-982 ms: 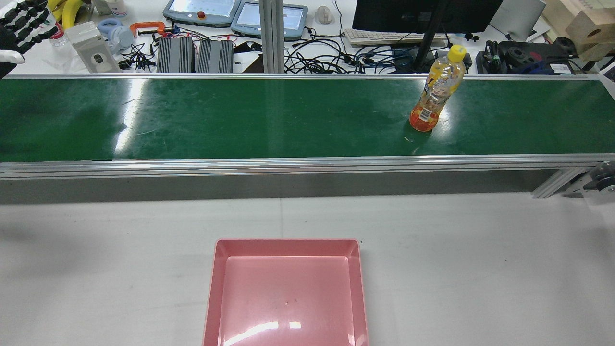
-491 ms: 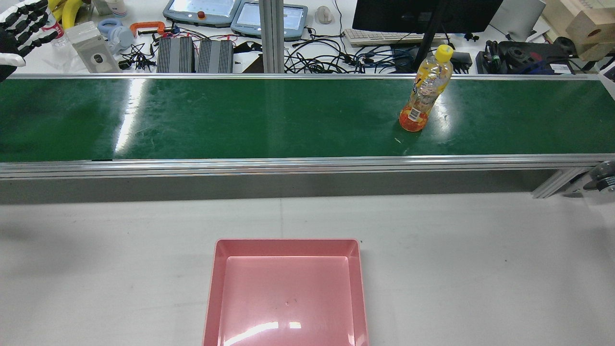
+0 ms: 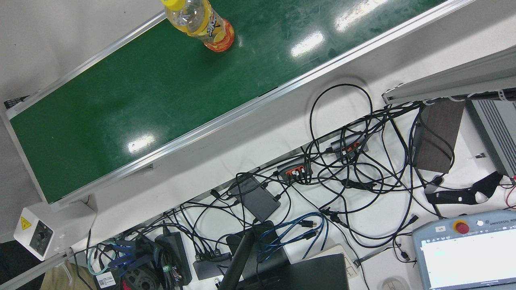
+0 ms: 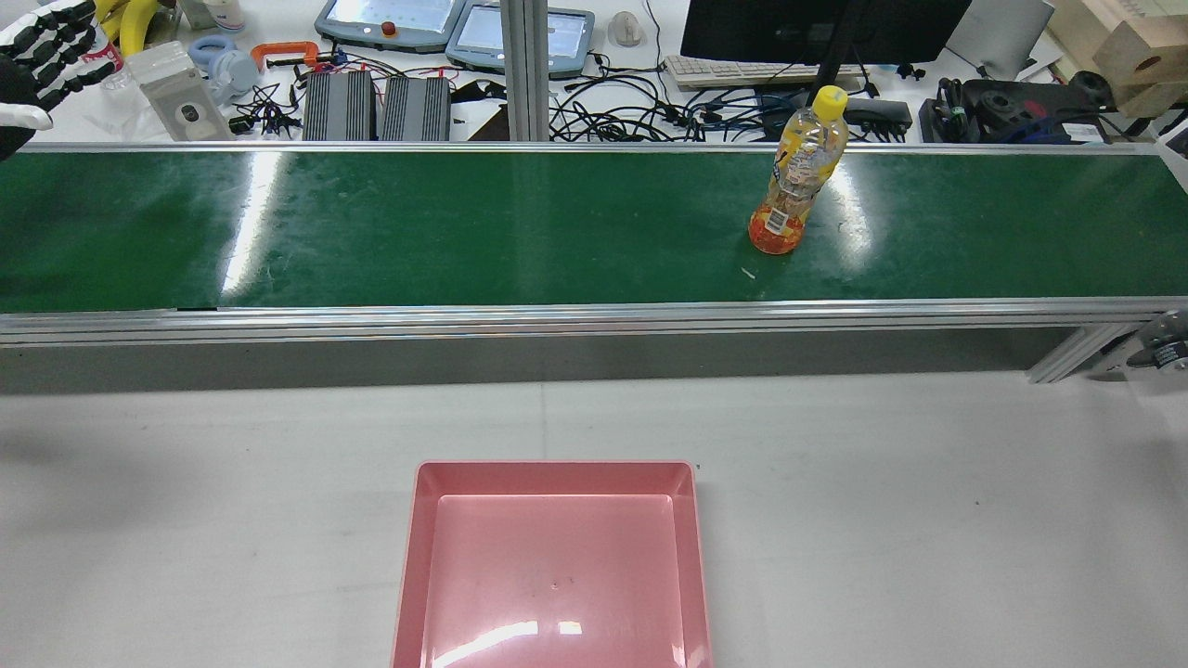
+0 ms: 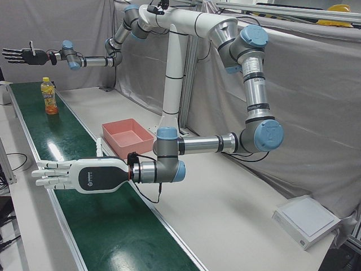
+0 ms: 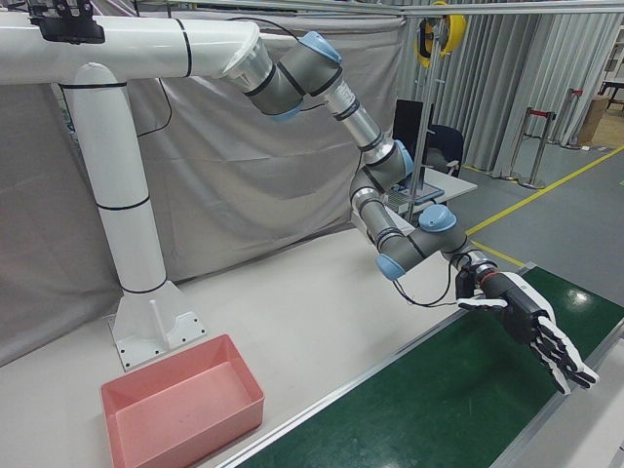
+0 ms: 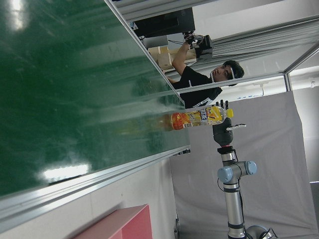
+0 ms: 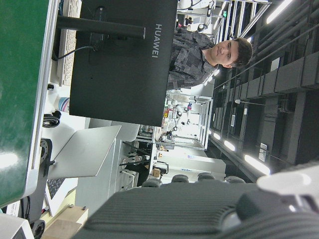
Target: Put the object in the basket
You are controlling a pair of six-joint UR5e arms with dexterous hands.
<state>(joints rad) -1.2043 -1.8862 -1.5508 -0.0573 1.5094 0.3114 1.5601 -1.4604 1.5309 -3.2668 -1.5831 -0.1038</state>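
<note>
A clear bottle with a yellow cap and an orange base point(image 4: 794, 186) stands upright on the green conveyor belt point(image 4: 464, 232), right of centre. It also shows in the front view point(image 3: 203, 24), the left-front view point(image 5: 49, 97) and the left hand view point(image 7: 197, 117). The pink basket point(image 4: 555, 481) sits empty on the white table, nearer than the belt. My left hand point(image 4: 42, 51) is open and empty at the belt's far left end, also seen in the left-front view point(image 5: 76, 175). My right hand point(image 5: 22, 55) is open and empty, held above the belt beyond the bottle, and also shows in the right-front view point(image 6: 531, 327).
The belt's aluminium rail point(image 4: 594, 315) runs between belt and table. Behind the belt lie cables, teach pendants point(image 4: 390, 23) and a monitor point(image 4: 817, 28). The white arm column point(image 5: 175, 73) stands behind the basket.
The bottle has travelled left along the belt, staying upright. My left hand has barely shifted at the top left corner.
</note>
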